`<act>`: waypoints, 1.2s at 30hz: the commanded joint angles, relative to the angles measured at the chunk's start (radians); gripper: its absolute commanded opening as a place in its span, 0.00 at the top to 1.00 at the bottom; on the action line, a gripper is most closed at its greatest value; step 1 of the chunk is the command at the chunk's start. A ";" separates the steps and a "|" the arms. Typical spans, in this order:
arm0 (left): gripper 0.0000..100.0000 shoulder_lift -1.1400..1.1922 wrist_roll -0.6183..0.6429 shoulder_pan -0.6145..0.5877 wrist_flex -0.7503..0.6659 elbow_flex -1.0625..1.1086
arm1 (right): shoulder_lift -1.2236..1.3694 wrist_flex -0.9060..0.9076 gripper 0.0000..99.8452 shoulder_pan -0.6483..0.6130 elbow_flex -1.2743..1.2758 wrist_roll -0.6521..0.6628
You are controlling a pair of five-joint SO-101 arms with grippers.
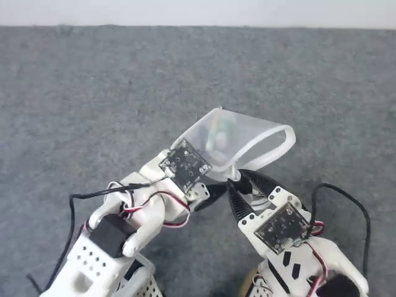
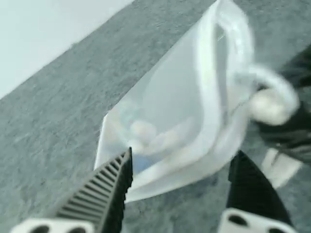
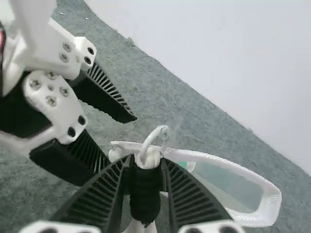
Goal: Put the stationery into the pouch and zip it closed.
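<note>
A translucent pouch (image 1: 238,137) hangs above the middle of the grey mat, its mouth rim (image 1: 275,147) gaping toward the right. Stationery (image 1: 221,132) shows faintly through its wall, pale and bluish in the left wrist view (image 2: 146,138). My right gripper (image 3: 146,170) is shut on the zipper pull (image 3: 151,145) at the near end of the pouch's rim (image 3: 233,167). The left gripper (image 2: 183,162) stands open with the pouch (image 2: 170,116) between and just beyond its fingers. In the right wrist view, the left gripper's black fingers (image 3: 104,99) are spread apart beside the pull.
Grey carpet-like mat (image 1: 93,93) covers the table, with free room to the left, right and far side of the pouch. A pale wall (image 1: 198,12) borders the far edge. Both arm bodies and their cables (image 1: 340,192) crowd the near side.
</note>
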 commanded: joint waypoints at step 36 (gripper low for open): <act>0.99 -0.015 0.009 0.127 -0.307 0.179 | -0.008 -0.246 0.99 0.249 0.049 -0.063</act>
